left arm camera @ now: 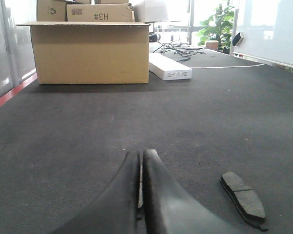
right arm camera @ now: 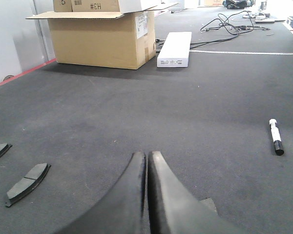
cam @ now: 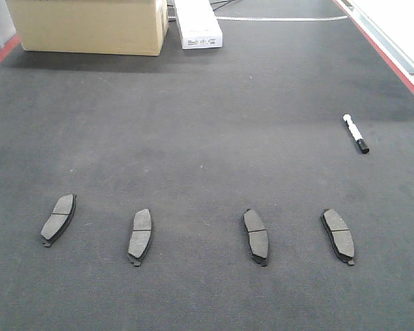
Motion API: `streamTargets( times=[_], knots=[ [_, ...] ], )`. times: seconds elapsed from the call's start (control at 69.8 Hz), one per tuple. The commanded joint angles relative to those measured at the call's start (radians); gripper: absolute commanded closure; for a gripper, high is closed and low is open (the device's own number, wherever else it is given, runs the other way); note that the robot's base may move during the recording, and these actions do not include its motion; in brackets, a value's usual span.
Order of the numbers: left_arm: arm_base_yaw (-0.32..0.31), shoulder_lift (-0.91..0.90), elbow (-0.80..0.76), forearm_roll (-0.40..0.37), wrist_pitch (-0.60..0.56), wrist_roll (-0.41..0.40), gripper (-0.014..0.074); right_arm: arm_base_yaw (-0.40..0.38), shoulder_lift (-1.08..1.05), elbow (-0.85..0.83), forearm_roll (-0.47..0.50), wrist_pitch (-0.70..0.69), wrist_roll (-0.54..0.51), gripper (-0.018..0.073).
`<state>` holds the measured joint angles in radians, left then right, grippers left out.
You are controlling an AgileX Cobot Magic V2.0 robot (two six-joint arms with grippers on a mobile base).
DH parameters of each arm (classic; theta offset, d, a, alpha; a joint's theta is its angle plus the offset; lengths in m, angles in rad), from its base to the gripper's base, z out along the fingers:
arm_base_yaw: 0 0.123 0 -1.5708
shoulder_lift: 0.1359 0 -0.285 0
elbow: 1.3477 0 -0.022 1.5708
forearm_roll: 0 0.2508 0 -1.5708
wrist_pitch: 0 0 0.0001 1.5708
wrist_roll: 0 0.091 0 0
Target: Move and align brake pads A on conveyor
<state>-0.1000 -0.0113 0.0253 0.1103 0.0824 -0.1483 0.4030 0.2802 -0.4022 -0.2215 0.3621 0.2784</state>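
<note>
Dark conveyor belt (cam: 214, 117) carries 4 brake pads (cam: 142, 236) in a near row, each skewed. My left gripper (left arm camera: 140, 168) and right gripper (right arm camera: 147, 163) are both closed, empty. I should open wide, then square each pad.

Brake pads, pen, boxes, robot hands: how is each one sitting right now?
brake pads: four lying flat in a row, apart, none held
conveyor: carrying everything
marker pen: lying down, cap on
cardboard box: upright, flaps open
white box: lying flat, closed
left gripper: shut, empty
right gripper: shut, empty
</note>
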Motion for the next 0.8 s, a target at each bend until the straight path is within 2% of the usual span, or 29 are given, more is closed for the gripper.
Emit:
streamTargets(
  times=[0.0, 0.673, 0.73, 0.788],
  knots=[
    [-0.004, -0.015, -0.011, -0.002, -0.067, -0.002, 0.0604, -0.002, 0.008, -0.025, -0.013, -0.075, -0.007, 0.0568],
    [-0.004, -0.015, -0.011, -0.002, -0.067, -0.002, 0.0604, -0.003, 0.004, -0.025, -0.013, -0.073, -0.007, 0.0568],
    [-0.004, -0.015, -0.011, -0.002, -0.067, -0.002, 0.0604, -0.026, 0.001, -0.025, -0.021, -0.076, -0.025, 0.0568],
    [-0.004, -0.015, -0.011, -0.002, -0.067, -0.002, 0.0604, -0.084, 0.001, -0.025, 0.006, -0.078, -0.032, 0.0568]
  ],
)
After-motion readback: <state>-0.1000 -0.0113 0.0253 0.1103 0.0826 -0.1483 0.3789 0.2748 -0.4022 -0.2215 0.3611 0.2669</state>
